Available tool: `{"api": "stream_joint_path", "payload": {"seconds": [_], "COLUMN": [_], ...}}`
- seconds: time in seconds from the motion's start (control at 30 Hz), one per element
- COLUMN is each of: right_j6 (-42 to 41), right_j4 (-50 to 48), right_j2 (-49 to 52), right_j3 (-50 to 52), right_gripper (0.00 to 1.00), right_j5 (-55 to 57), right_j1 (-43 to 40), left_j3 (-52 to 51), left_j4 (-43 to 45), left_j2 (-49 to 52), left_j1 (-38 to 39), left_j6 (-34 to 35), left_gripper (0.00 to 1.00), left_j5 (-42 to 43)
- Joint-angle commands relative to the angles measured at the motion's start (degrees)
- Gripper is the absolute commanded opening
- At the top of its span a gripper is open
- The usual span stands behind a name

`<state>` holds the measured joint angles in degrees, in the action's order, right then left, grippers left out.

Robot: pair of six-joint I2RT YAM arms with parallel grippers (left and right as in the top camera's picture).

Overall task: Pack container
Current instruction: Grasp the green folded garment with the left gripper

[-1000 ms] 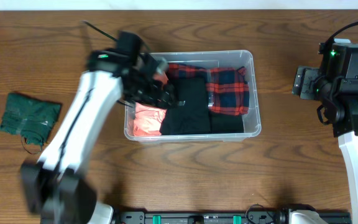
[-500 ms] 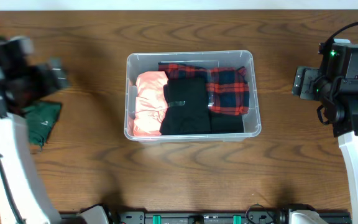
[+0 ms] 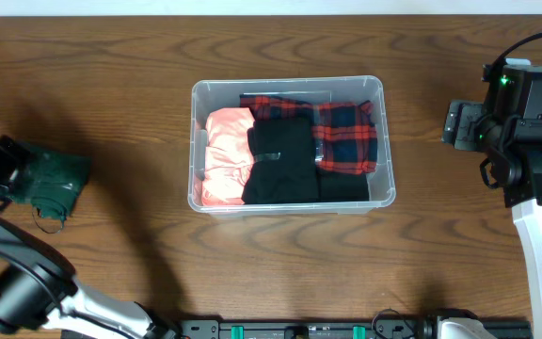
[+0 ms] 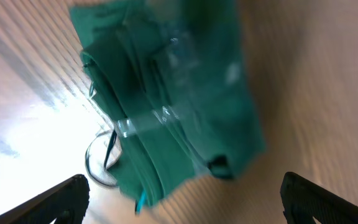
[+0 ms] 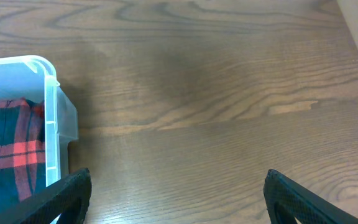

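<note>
1. Brown wood-grain tabletop (image 3: 440, 264), seen from overhead with the arms at its left and right edges.
2. Change noted: one second ago the left arm reached over the left part of the container (image 3: 290, 207). It has since swung clear to the left edge, and the left tool (image 4: 188, 199) now sits over the green bundle (image 3: 56, 179).
3. Container, its contents, the green bundle and the right arm lie as before.
4. Container position: middle of the tabletop. It is clear rectangular plastic with rounded corners and a thick rim.
5. Contents: a salmon garment (image 3: 222, 155) at the left, a black garment (image 3: 285, 174) in the middle and a red-and-navy plaid garment (image 3: 346, 137) at the right. All are folded cloth.
6. A pale strip crosses the black garment. It is too small to read.
7. The green bundle is folded cloth with a clear shiny band (image 4: 148, 118) across it and a thin cord loop (image 4: 101, 165) beside it. The left wrist view is blurred.
8. Left tool: fingers spread wide, gripping nothing.
9. Right tool (image 5: 179, 196): near the right edge, fingers spread wide, gripping nothing, with a container corner in its view.
</note>
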<state>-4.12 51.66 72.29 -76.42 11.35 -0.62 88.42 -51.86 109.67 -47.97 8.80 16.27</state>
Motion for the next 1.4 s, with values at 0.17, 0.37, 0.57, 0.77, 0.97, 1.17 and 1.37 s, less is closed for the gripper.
{"api": "stream_joint_path", "payload": {"seconds": [0.17,0.37,0.57,0.77,0.97,1.17,1.37], "right_j6": [0.13,0.15,0.59,0.59,0.57,0.57,0.55], "right_j4": [0.04,0.26,0.35,0.37,0.42,0.48,0.46], "right_j2": [-0.66,-0.66,-0.66,-0.66,-0.66,-0.66,-0.66], "right_j3": [0.07,0.07,0.07,0.07,0.07,0.07,0.07], "right_gripper": [0.87,0.87,0.87,0.87,0.87,0.87,0.87], "right_j5": [0.02,0.02,0.02,0.02,0.02,0.00,0.02], "right_j1": [-0.39,-0.39,-0.39,-0.39,-0.39,-0.37,-0.42], "left_j3": [-0.55,-0.55,-0.55,-0.55,-0.52,-0.52,-0.52], "left_j4": [1.99,2.69,2.45,0.96,1.70,2.36,2.80], "left_j2": [10.62,13.20,13.07,9.88,-0.42,-14.29,-21.42], "left_j1": [-0.76,-0.76,-0.76,-0.28,4.68,18.25,39.60], "left_j6": [0.52,0.35,-0.44,-3.23,-4.11,-7.50,-9.68], "left_gripper": [0.98,0.87,0.11,0.06,0.06,0.06,0.06], "left_j5": [1.25,4.46,11.69,23.67,30.40,30.84,30.64]}}
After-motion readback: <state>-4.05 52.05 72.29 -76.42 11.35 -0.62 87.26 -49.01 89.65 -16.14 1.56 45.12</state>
